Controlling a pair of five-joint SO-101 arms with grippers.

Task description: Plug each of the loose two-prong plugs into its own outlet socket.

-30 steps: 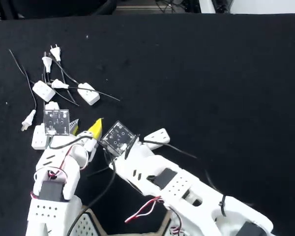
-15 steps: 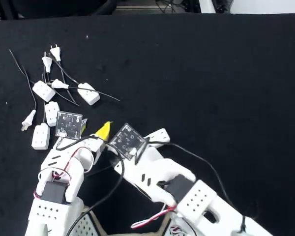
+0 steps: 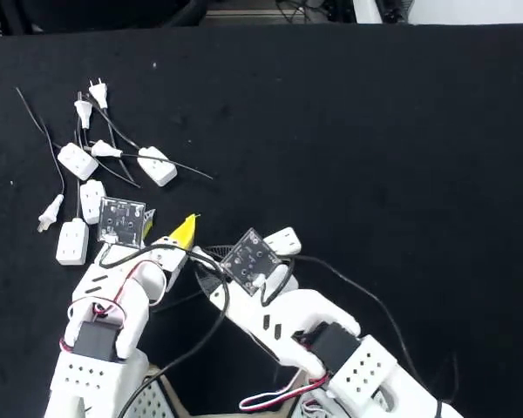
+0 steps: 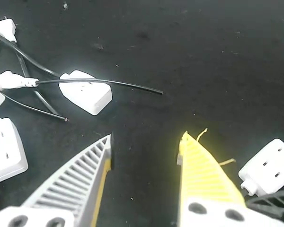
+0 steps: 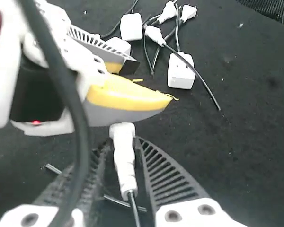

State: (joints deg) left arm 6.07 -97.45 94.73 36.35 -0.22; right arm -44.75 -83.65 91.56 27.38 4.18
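My right gripper (image 5: pixel 124 142) is shut on a white two-prong plug (image 5: pixel 123 156) whose black wire trails back between the fingers. The plug's tip sits just under the yellow finger (image 5: pixel 128 97) of my left gripper (image 4: pixel 144 142), which is open with nothing in it. In the high view both grippers meet near the table's front left, with one white outlet socket (image 3: pixel 283 239) just right of them. More sockets (image 3: pixel 157 165) (image 3: pixel 77 160) (image 3: pixel 71 241) and loose plugs (image 3: pixel 98 89) (image 3: pixel 105 150) (image 3: pixel 50 212) lie at the far left.
Thin black wires (image 3: pixel 170 165) cross among the sockets on the left. A socket (image 4: pixel 85 92) lies ahead of the left gripper with a wire over it. The black table (image 3: pixel 375 131) stretches bare to the right and back.
The right arm has risen a little, carrying the plug. The left arm shifted slightly right, then held still.
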